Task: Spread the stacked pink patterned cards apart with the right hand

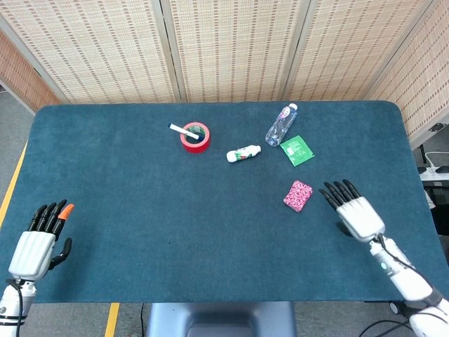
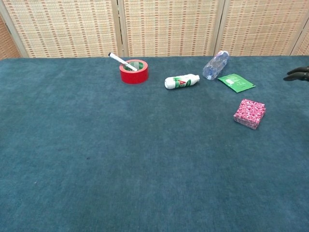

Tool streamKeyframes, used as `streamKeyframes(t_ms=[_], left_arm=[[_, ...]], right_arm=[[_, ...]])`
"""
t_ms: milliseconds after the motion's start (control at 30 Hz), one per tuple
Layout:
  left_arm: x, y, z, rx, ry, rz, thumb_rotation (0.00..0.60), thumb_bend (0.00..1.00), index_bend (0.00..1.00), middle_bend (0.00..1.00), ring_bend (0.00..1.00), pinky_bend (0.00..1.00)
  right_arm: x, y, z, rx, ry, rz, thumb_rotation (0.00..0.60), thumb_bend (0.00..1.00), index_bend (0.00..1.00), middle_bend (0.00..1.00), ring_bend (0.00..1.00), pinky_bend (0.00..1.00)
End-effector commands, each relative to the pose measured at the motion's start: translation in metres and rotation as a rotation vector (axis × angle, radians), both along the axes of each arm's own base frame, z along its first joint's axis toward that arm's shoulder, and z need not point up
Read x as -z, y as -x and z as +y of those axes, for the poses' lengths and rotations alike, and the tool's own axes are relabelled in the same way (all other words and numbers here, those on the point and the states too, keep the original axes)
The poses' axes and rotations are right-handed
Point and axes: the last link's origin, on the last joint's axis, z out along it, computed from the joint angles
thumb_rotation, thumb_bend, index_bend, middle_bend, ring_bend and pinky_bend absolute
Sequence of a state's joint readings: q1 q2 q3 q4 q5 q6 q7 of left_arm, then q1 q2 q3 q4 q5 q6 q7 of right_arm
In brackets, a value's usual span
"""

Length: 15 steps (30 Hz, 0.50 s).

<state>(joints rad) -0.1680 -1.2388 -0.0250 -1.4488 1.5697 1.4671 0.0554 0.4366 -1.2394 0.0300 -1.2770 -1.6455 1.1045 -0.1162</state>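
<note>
The pink cards [image 1: 298, 195] sit in a neat stack on the blue bench [image 1: 140, 210], right of centre. The right hand [image 1: 352, 211] hovers just right of them, not touching, fingers [image 1: 335, 192] spread and holding nothing; open bench lies between. Beyond the cards lie a green packet [image 1: 297, 150], a clear bottle [image 1: 280, 125] and a small white bottle [image 1: 243, 153]; further left, a red tape roll [image 1: 196, 137] with a marker [image 1: 184, 130] across it. The left hand [image 1: 38, 242] hovers at the near left edge, fingers extended, empty.
</note>
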Motion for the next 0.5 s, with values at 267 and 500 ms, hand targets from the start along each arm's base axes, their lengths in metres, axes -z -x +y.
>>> streamKeyframes(t_ms=[267, 500], left_arm=[[0.001, 0.001, 0.002, -0.010, -0.004, 0.009, 0.600, 0.52, 0.00, 0.00, 0.00, 0.07], [0.002, 0.001, 0.003, -0.016, -0.001, 0.011, 0.600, 0.53, 0.00, 0.00, 0.00, 0.07]], right_arm=[[0.040, -0.011, -0.056, -0.105, -0.171, 0.123, 0.600, 0.24, 0.05, 0.08, 0.00, 0.00], [0.067, -0.017, -0.074, -0.120, -0.206, 0.161, 0.600, 0.24, 0.07, 0.10, 0.00, 0.00]])
